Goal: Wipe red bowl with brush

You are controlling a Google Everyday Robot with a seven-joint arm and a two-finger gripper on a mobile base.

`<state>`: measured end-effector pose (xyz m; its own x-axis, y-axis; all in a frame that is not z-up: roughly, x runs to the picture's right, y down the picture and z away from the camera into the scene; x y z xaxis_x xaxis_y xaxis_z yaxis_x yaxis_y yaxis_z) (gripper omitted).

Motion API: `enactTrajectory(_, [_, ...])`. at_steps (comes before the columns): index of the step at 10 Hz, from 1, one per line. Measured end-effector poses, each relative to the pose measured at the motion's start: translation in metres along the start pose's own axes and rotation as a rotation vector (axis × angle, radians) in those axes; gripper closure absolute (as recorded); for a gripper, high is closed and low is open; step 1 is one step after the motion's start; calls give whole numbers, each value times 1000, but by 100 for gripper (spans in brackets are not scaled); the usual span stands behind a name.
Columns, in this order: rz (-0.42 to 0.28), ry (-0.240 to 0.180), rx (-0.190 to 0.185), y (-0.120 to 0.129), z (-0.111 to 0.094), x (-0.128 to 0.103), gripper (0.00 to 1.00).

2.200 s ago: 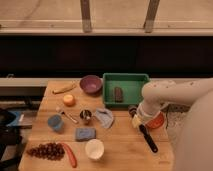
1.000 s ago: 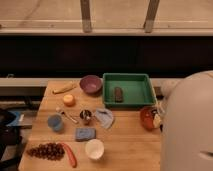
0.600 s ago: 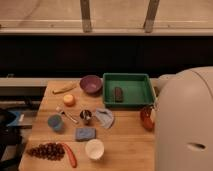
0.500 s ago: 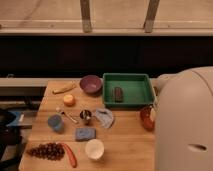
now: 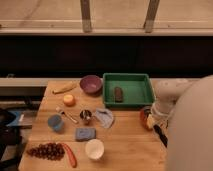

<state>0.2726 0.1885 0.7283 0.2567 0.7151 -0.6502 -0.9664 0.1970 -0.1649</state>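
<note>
The red bowl (image 5: 145, 118) sits near the table's right edge, just in front of the green tray; only its left part shows, the rest is behind my arm. My gripper (image 5: 154, 121) is at the bowl's right rim, at the end of the white arm (image 5: 169, 95). It is shut on the brush (image 5: 159, 134), whose black handle sticks out below it toward the front right. The brush's pale head is in view.
The green tray (image 5: 131, 79) holds a dark object (image 5: 118, 93). A purple bowl (image 5: 91, 84), banana (image 5: 65, 88), orange (image 5: 69, 100), blue cup (image 5: 55, 122), spoon (image 5: 67, 116), metal cup (image 5: 85, 116), cloth (image 5: 104, 117), blue sponge (image 5: 85, 133), white cup (image 5: 94, 148), grapes (image 5: 44, 151) and chili (image 5: 71, 155) lie on the left and middle of the table.
My arm's body swung in front of the camera and hid most of the bowl. It has now drawn back a little, and the gripper and brush handle show again, further right than before.
</note>
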Motion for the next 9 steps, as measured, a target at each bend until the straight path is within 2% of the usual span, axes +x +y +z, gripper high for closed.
enactTrajectory(2, [-7, 13, -6, 6, 4, 16, 100])
enactTrajectory(4, [27, 24, 2, -5, 11, 27, 100])
enactTrajectory(7, [78, -4, 14, -28, 11, 20, 100])
enactTrajectory(9, [69, -32, 27, -26, 6, 3, 100])
